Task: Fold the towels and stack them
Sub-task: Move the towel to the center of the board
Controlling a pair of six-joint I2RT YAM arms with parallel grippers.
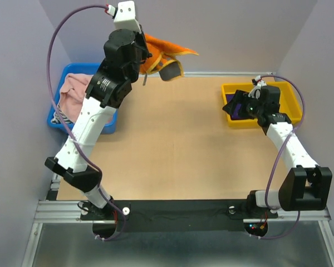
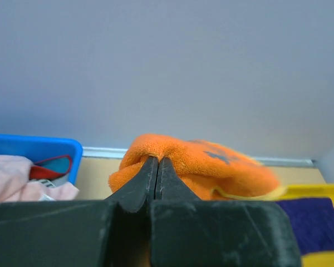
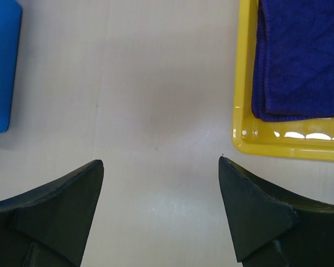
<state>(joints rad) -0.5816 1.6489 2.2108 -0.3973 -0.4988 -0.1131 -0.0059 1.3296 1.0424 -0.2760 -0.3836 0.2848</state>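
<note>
My left gripper [image 2: 157, 162] is shut on the orange towel [image 2: 203, 167], which hangs in the air at the back of the table [image 1: 167, 58]. A pale pink towel [image 1: 73, 92] lies bunched in the blue bin [image 1: 60, 119] at the left. The dark purple towel [image 3: 300, 61] lies folded in the yellow tray [image 3: 289, 142] at the right. My right gripper [image 3: 161, 167] stands open above bare table, just left of that tray, with nothing between its fingers.
The blue bin's corner [image 3: 1, 67] shows at the left of the right wrist view. A grey wall [image 2: 167, 67] rises right behind the held towel. The left arm [image 1: 94, 117] stretches up past the blue bin.
</note>
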